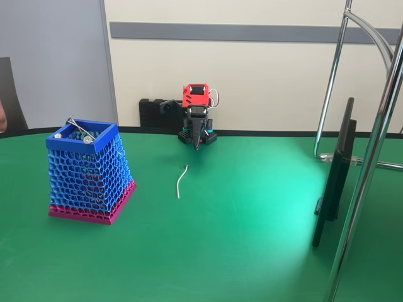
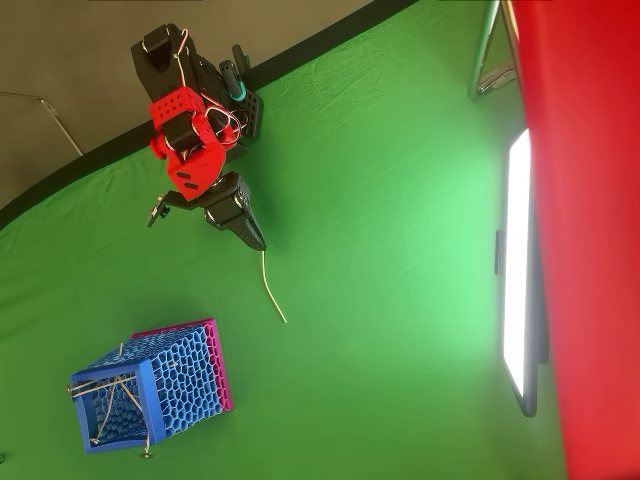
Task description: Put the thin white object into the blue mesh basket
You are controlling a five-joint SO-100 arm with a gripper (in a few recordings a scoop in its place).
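tool (image 1: 198,146) above green table (image 1: 252,239) | cream wall (image 1: 264,75) behind

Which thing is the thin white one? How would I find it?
Look at the green table, between the blue mesh basket and the robot's black fingers. The thin white object lies flat there by itself: a skinny, slightly curved strip, unlike the silvery metal rod sticking out of the basket.

Blue honeycomb-mesh basket (image 1: 88,173) with magenta base; white strip (image 1: 181,182); green table (image 1: 239,239).
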